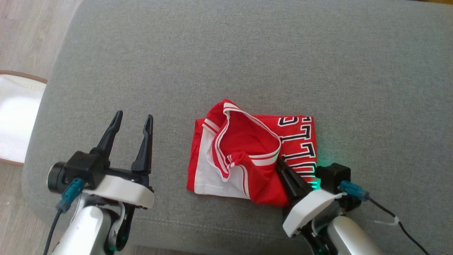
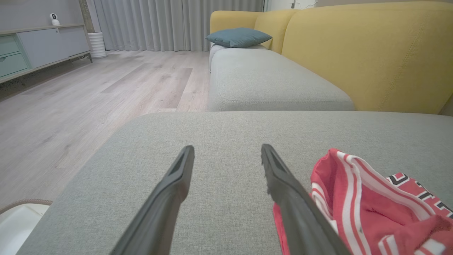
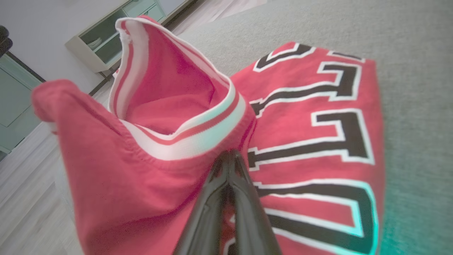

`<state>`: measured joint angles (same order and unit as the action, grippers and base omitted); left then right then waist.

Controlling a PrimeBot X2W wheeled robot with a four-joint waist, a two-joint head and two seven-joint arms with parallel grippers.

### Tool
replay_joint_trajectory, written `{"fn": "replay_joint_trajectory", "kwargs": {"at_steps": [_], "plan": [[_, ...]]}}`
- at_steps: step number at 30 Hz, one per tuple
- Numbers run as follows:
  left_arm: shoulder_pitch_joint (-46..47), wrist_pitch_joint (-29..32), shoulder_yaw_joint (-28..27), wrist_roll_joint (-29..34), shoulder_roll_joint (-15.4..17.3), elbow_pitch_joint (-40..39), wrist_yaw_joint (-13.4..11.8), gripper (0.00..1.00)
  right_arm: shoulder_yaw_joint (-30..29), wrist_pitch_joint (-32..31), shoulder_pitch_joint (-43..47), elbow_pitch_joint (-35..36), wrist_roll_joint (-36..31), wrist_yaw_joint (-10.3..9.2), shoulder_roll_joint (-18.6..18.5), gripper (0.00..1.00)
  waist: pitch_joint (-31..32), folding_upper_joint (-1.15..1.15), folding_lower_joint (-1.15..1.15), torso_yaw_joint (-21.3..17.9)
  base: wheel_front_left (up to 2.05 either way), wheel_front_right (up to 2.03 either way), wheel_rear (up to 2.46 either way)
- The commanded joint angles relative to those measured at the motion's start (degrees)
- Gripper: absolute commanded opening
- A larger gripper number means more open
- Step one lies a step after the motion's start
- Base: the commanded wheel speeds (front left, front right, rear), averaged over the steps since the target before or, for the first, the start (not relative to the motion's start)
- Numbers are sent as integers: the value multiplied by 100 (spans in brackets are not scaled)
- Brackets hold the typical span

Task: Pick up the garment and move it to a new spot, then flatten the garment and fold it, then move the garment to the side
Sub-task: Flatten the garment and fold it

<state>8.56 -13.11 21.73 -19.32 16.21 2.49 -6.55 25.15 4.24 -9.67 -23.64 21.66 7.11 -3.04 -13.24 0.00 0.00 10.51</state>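
You'll find the garment (image 1: 247,156), a red jersey with white-and-red striped trim, lying just right of centre on the grey cushion (image 1: 226,53), near its front edge. Its long axis runs across your head view, left to right. The half with the black, white-edged letters lies flat on the right, the letters turned on their side. The left half is bunched up, with a trimmed opening gaping upward and away from you. Your right gripper (image 3: 230,154) has its two fingers pressed together on a fold of red cloth just under that striped band, a little right of the garment's middle. Your left gripper (image 1: 134,116) hangs over bare cushion to the left of the garment, fingers spread wide and holding nothing. In the left wrist view, a second grey seat cushion (image 2: 269,81) lies beyond, against a yellow sofa back (image 2: 371,53), with a teal pillow (image 2: 238,37), a pale wood floor (image 2: 88,92), grey curtains (image 2: 159,21) and a low sideboard (image 2: 42,46).
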Motion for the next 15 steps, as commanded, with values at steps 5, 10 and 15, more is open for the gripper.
{"fn": "replay_joint_trajectory", "kwargs": {"at_steps": [5,10,15], "plan": [[328,-74,-197,-27,76,-116,2,100,528,-15,-307,-8,142,37,16,0,-21,0,0,9,0,0,0],[364,-93,-182,-36,67,-90,15,100,963,-159,-457,-81,271,37,16,0,-29,0,0,44,0,0,0],[386,-113,-176,-45,56,-78,18,100,1374,-381,-562,-161,460,37,16,0,-47,0,0,119,0,0,0]]}}
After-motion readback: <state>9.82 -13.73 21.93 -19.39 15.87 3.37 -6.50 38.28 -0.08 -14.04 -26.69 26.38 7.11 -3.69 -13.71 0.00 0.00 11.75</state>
